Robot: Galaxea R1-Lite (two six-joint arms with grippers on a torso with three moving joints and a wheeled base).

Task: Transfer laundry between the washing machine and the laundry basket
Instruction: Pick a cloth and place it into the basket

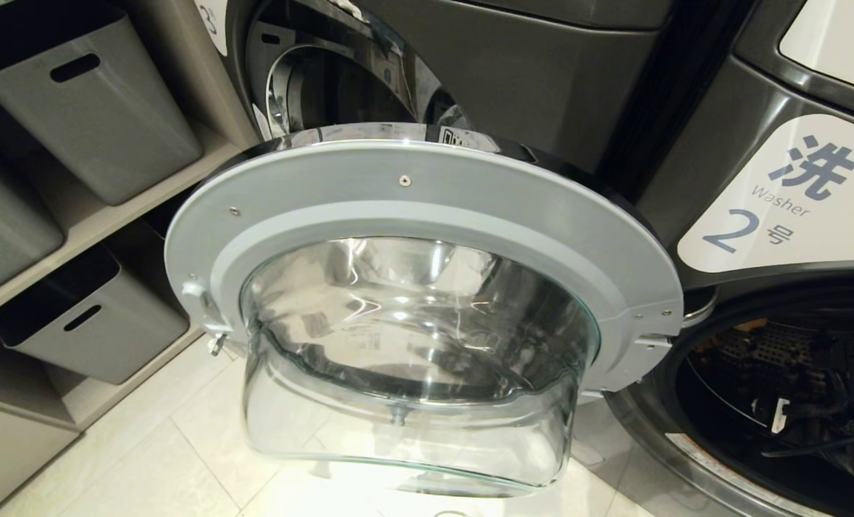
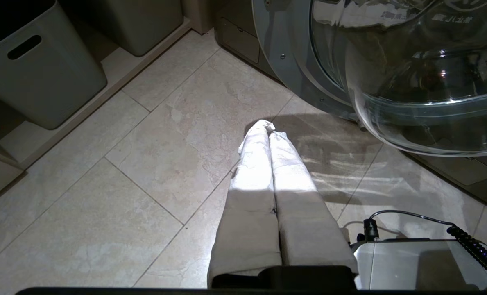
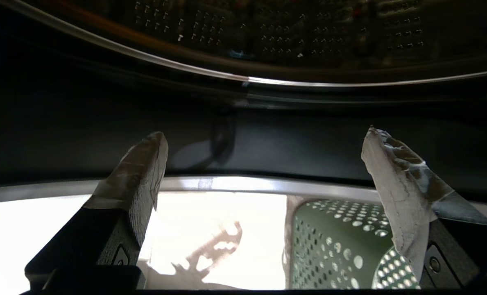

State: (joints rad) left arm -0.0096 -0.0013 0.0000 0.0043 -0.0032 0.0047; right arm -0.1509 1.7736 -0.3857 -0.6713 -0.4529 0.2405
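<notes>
in front of me, through the head camera, the round door [image 1: 427, 287] of the washing machine [image 1: 778, 194] stands swung wide open, its pale grey inner ring and bulging clear glass bowl filling most of the view. the white label with "washer 2" sits on the dark grey panel to the right, and below it i can see the dark drum opening [image 1: 793, 395]. grey bins [image 1: 89, 100] with slot handles sit on shelves to my left, over a pale tiled floor [image 1: 146, 474].

my left gripper [image 2: 266, 129] hangs low over the tiles with its two cloth-wrapped fingers pressed together, holding nothing, beside the open door's glass.

my right gripper [image 3: 263, 164] is at the mouth of the drum, its taped fingers [image 3: 141, 168] spread as wide as they go with nothing between them. past them i see the perforated drum wall [image 3: 268, 32] and the chrome rim [image 3: 227, 184] of the opening. beyond that rim the laundry basket [image 3: 333, 241], green and dotted with round holes, stands on the bright floor just outside the machine. i can't make out any laundry in these views.
</notes>
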